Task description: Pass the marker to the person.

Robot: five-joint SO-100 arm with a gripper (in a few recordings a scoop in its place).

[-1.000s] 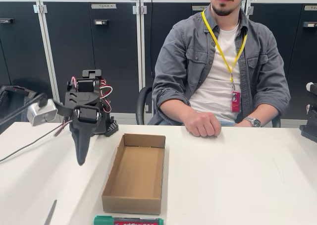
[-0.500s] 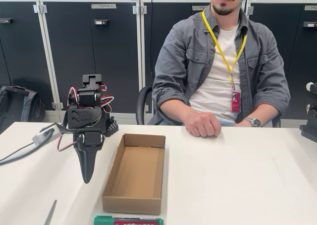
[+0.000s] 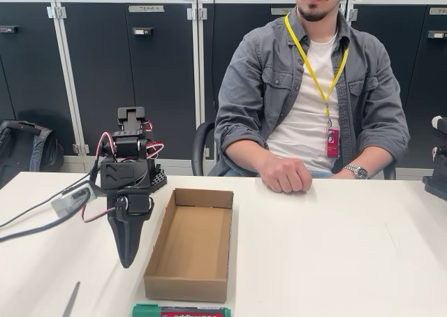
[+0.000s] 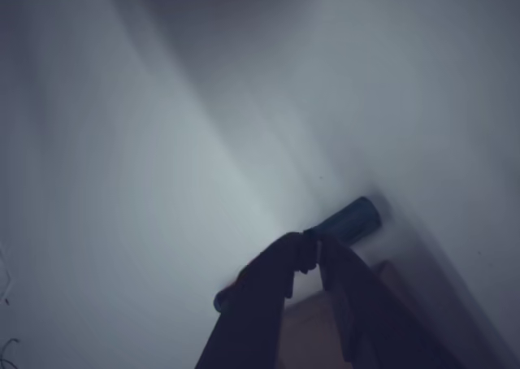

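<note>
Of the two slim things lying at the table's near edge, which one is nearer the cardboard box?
The green marker, lying just in front of the box; the thin grey stick lies further left.

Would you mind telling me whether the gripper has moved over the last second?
Yes. In the fixed view the gripper has swung right and lower, closer to the cardboard box and toward the marker.

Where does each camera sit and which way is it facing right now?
Fixed view: at the table's near edge, facing the person; shows the arm, gripper, box, marker.
Wrist view: on the arm, looking down past the fingers at the blurred table.
Shared: gripper, marker.
</note>
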